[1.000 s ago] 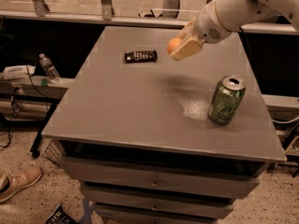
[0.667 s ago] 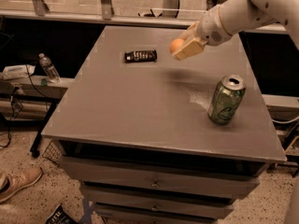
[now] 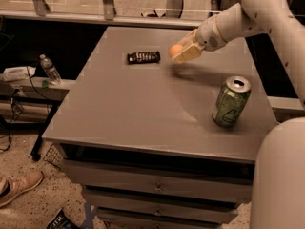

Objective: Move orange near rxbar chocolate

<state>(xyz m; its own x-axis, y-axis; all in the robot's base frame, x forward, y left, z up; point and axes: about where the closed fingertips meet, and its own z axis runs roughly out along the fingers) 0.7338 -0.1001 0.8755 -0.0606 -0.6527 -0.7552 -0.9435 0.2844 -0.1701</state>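
The orange (image 3: 175,50) is a small round fruit held in my gripper (image 3: 181,53), just above the far part of the grey table (image 3: 143,113). The gripper's pale fingers (image 3: 187,55) are shut on it. The rxbar chocolate (image 3: 143,57), a flat black bar with white lettering, lies on the table a short way to the left of the orange. My white arm (image 3: 238,18) reaches in from the upper right.
A green soda can (image 3: 230,102) stands on the table's right side, nearer the front. A water bottle (image 3: 49,69) stands on a low shelf to the left. Drawers run below the table front. A shoe (image 3: 16,187) lies on the floor at lower left.
My gripper has carried the orange a little to the left and lower, closer to the black bar. The can and the bar have not moved.
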